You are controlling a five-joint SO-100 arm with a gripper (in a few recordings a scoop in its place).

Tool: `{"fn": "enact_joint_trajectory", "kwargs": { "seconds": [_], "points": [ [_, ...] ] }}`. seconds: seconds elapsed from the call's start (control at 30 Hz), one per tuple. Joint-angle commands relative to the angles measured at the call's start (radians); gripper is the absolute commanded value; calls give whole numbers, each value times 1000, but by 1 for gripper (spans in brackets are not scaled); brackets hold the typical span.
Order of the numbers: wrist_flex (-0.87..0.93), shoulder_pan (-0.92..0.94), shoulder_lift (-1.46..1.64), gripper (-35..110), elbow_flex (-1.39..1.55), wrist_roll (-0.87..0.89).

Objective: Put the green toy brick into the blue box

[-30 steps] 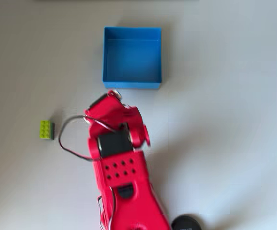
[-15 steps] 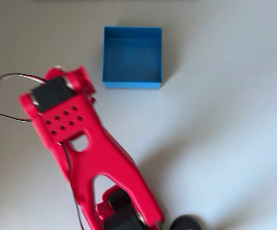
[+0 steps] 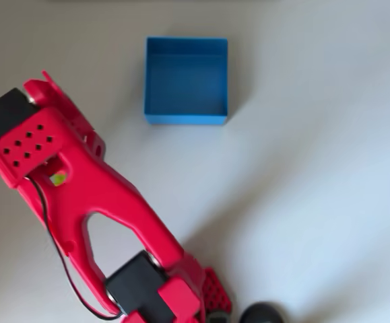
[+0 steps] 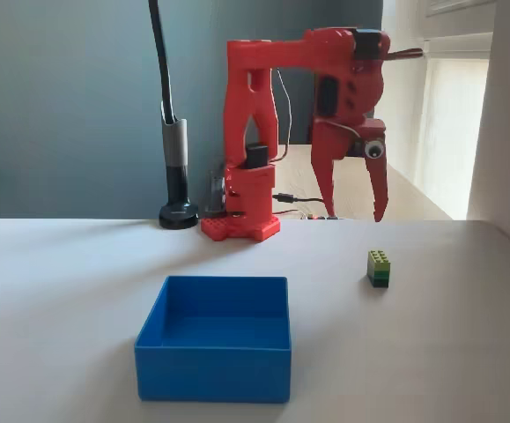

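This looks like a home or office room. A plain white surface (image 4: 78,264) stands before a grey-blue wall (image 4: 61,88), with a bright curtained window (image 4: 453,123) at right. A black stand (image 4: 175,167) rises from the surface.

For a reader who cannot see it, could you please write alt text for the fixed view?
A red robot arm holds its open gripper in the air above a small green brick on a pale table. An empty blue box sits nearer the camera, left of the brick, and a black lamp stand rises beside the arm's base.
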Motion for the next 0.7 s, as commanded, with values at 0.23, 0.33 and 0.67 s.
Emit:
{"fn": "enact_joint_trajectory", "kwargs": {
  "seconds": [0.23, 0.33, 0.67],
  "points": [
    [17, -60, -120, 25, -129, -32],
    [17, -78, -155, 25, -149, -32],
    [15, -138, -225, 32, -190, -8]
  ]
}}
